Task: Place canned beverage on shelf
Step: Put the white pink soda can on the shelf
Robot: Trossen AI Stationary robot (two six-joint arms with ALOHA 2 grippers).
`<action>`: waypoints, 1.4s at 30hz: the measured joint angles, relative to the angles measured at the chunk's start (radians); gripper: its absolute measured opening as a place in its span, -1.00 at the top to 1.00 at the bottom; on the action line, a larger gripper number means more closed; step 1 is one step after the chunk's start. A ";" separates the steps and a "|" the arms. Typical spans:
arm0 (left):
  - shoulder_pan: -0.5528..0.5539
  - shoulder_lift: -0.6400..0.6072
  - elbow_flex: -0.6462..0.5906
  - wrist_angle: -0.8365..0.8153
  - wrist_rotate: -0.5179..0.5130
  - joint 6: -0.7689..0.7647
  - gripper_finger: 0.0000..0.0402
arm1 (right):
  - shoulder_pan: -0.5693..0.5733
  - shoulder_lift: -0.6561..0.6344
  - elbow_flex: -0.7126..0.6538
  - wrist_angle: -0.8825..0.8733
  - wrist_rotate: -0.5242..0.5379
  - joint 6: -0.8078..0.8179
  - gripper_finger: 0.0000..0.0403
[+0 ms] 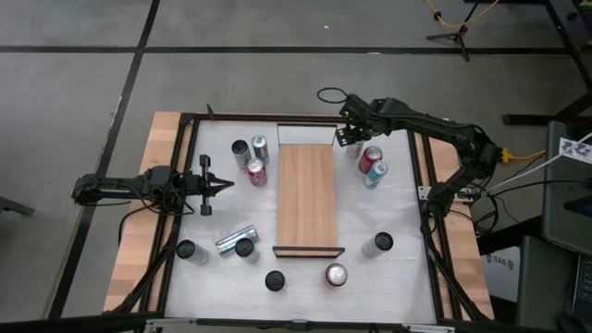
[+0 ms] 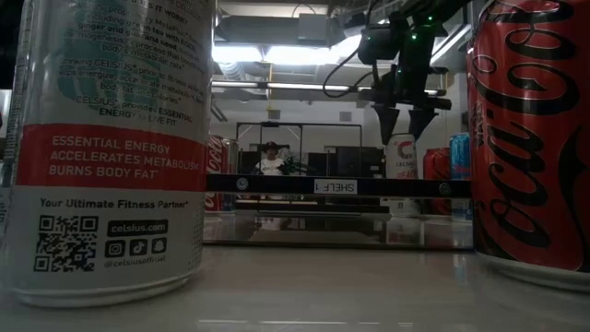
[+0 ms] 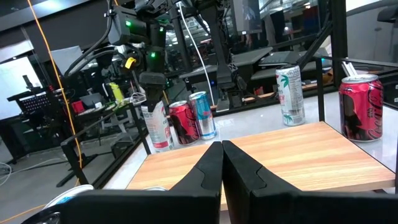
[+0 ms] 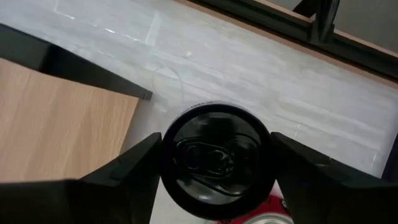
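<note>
Left gripper (image 1: 225, 185) waits shut beside the shelf (image 1: 307, 196). Right gripper (image 4: 214, 163) hovers, fingers wide apart, straddling a black-topped can (image 4: 214, 158) standing on the counter (image 1: 398, 208) just beside the shelf's far corner. Judged rigid, smooth, slippery; grip mid-wall.

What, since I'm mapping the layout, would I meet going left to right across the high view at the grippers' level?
left gripper → red can → shelf → right gripper
</note>
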 joint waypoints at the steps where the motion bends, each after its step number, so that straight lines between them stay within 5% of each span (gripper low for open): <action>1: 0.000 0.000 0.000 0.000 0.000 0.000 1.00 | 0.000 0.000 0.000 0.001 0.000 0.000 -0.31; 33: 0.000 0.000 0.000 0.000 0.000 -0.003 1.00 | 0.000 -0.012 0.013 -0.006 -0.139 -0.348 -0.31; 42: 0.000 0.000 0.000 0.000 0.000 -0.003 1.00 | 0.001 -0.014 0.092 -0.028 -0.261 -0.422 -0.31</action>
